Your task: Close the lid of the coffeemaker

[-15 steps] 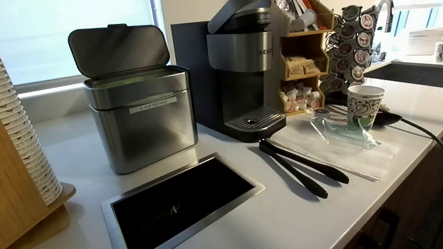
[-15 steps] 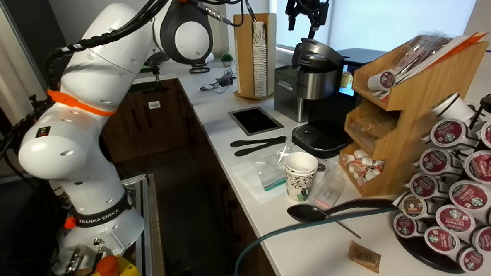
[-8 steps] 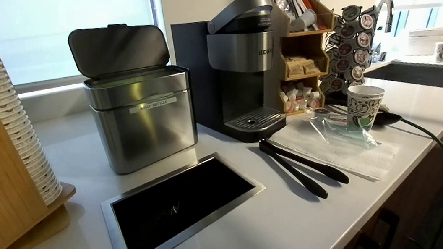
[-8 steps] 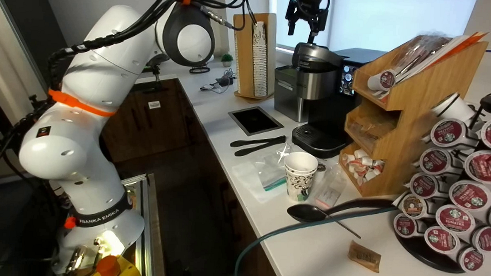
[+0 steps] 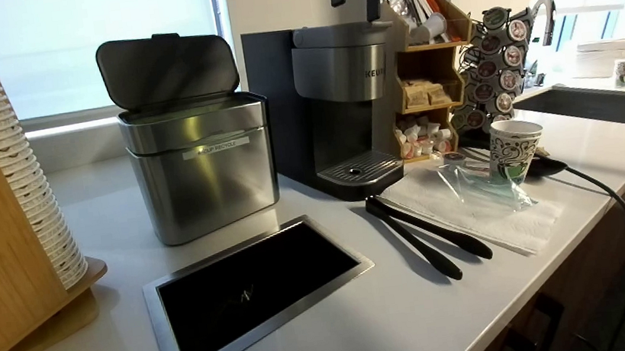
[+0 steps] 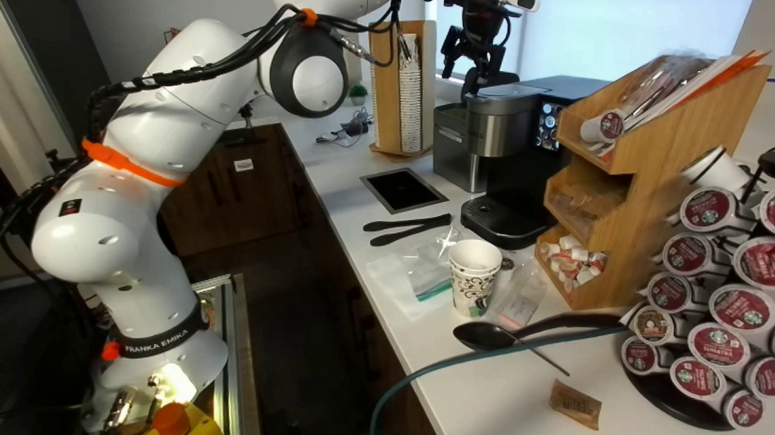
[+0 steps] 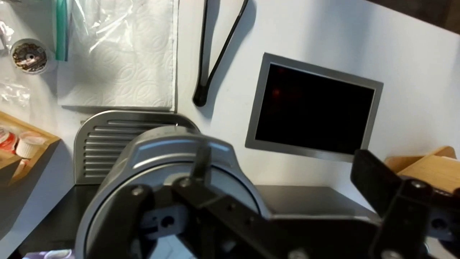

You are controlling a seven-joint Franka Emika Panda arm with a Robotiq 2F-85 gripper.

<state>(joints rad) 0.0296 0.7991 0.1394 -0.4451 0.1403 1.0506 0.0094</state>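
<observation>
"Your gripper (image 5: 356,11), is it holding anything?"

"No. In an exterior view its jaws stand apart with nothing between them, one just beside the front edge of the lid (image 5: 338,35), which lies level on the coffeemaker (image 5: 339,74). Whether they touch, I can't tell."

"Why there?"

"The lid seems to pivot at the back, so pressing the front should take me least force. I judge it closed, or nearly."

"And the wrist view?"

"My jaws show wide apart, one hiding part of the lid. Tongs (image 7: 202,88) lie on the pale counter (image 7: 309,32) beside a paper towel (image 7: 140,79)."

"Farther off?"

"In an exterior view, a wooden shelf (image 6: 665,141) stands next to the coffeemaker, placed for easy reach, I'd guess; a bright window (image 6: 585,36) lights the wall behind."
</observation>
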